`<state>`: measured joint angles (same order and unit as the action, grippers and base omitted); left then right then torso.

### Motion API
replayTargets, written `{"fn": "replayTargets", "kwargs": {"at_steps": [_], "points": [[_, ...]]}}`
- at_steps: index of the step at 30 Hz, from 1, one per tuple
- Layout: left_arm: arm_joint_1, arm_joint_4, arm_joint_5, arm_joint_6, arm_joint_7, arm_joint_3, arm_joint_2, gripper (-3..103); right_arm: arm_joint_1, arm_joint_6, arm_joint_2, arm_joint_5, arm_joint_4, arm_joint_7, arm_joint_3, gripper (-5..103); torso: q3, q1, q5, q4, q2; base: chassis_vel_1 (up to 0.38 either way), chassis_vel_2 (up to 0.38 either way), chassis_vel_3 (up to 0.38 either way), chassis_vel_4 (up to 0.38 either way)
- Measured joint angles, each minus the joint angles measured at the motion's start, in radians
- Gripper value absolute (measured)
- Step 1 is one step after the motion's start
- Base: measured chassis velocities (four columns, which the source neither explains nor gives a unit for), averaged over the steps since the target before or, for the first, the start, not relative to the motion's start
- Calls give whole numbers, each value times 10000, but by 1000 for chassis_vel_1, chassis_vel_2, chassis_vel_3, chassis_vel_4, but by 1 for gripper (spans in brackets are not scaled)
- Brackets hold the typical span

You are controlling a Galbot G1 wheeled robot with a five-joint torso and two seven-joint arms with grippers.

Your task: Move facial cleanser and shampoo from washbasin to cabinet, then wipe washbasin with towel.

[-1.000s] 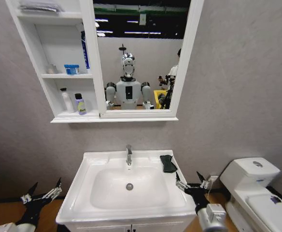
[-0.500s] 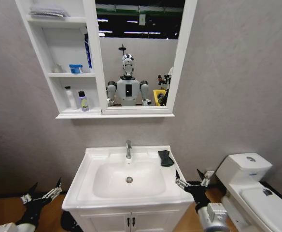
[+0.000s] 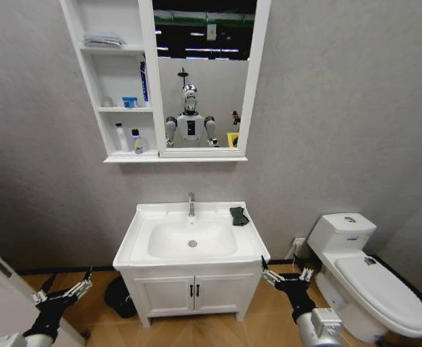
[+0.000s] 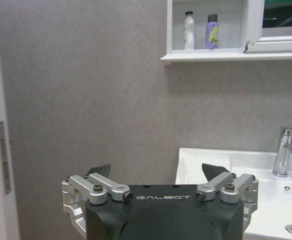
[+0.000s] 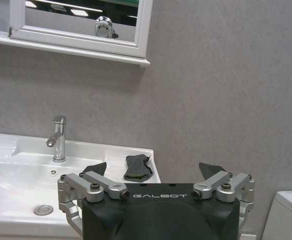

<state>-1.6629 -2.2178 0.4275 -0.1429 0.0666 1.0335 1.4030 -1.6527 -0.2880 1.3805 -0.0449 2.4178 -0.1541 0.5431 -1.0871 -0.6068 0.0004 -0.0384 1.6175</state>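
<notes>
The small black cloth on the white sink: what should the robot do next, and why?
Probably raise the open right gripper toward the small black folded towel. A white bottle and a purple bottle already stand on the white wall cabinet's lowest shelf, while the towel lies untouched on the white ceramic washbasin's rear right corner. The open left gripper hangs low, farther away.

the cabinet (image 3: 117, 108) is cut off by the head view's top edge, so its upper shelf shows only in part. labels on the two bottles (image 3: 128, 138) on its lowest shelf are too small to read there. the toilet (image 3: 373, 278) runs off the lower right corner. in the right wrist view the gripper body does not hide the towel's (image 5: 137, 167) near edge.
</notes>
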Motion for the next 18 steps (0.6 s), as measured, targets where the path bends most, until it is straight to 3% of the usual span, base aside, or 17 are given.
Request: {"fn": "replayTargets", "kwargs": {"at_steps": [15, 18], "points": [[0, 0, 0, 1, 0, 0, 0, 100, 40, 68, -60, 87, -278, 283, -194, 100, -1, -4, 1, 0, -2, 361, -357, -348, 355], [0, 0, 0, 1, 0, 1, 1, 100, -36, 209, -46, 158, -383, 634, -184, 100, 2, 4, -1, 0, 2, 340, -336, -353, 347]]}}
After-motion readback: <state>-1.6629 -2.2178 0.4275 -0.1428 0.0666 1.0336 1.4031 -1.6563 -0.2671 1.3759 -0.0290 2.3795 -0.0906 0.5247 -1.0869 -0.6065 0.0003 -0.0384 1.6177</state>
